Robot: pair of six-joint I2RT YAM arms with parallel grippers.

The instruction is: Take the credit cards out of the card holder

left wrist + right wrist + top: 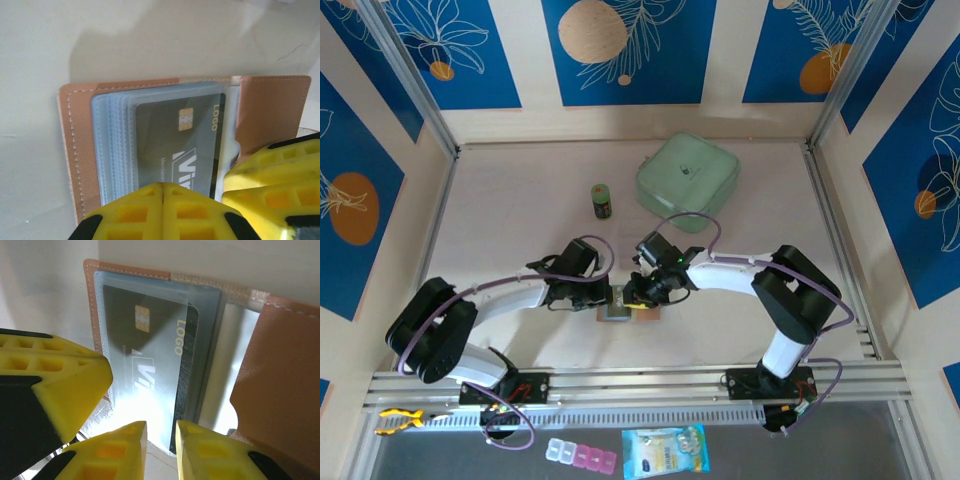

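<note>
Credit card end sits in narrow gap between right fingers, not yet pinched. Long axis runs straight away from them. Left fingers shut, over edge of open card holder.

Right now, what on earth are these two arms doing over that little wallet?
The card holder lies open on the table. The left gripper, shut, seems to pin its clear pockets down. The right gripper, jaws slightly apart, is at the end of a dark credit card that sits in a pocket. It is not out yet.
</note>
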